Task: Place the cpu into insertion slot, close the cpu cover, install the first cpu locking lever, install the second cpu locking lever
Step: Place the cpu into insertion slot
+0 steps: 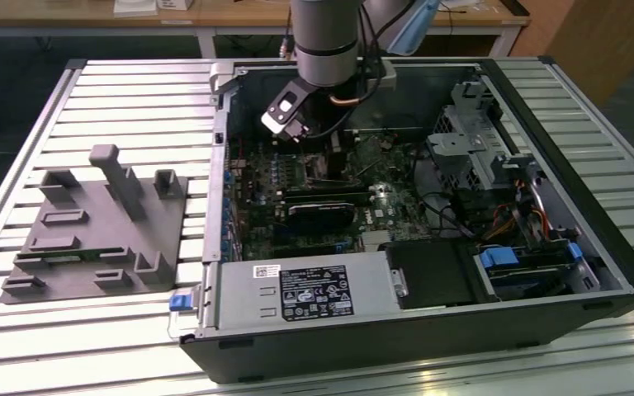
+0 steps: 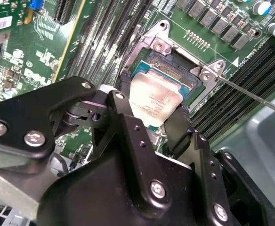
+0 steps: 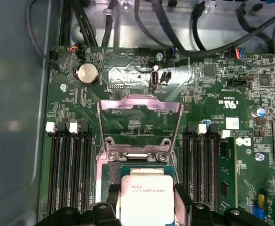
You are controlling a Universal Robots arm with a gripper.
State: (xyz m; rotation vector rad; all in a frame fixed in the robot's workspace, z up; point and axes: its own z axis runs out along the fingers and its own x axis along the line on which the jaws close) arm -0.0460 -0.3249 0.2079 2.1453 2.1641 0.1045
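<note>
My gripper [image 2: 152, 113] is shut on the cpu [image 2: 154, 100], a flat square chip with a pale metal top and a green edge, one black finger on each of two opposite sides. The chip sits right over the insertion slot [image 2: 184, 70], the square socket on the green motherboard; I cannot tell whether it rests in it. In the first wrist view the cpu [image 3: 146, 197] lies just below the open cpu cover [image 3: 140, 107], a silvery frame swung up away from the insertion slot [image 3: 140, 162]. A thin metal lever [image 2: 253, 96] sticks out beside the socket. In the exterior view the gripper [image 1: 332, 147] reaches down into the computer case.
Black memory slots [image 3: 71, 174] flank the socket on both sides. A black card [image 1: 323, 202], cables [image 1: 449, 210] and a drive cage [image 1: 466, 140] crowd the open case [image 1: 405, 330]. A grey fixture block [image 1: 96, 223] stands on the slatted table at the exterior view's left.
</note>
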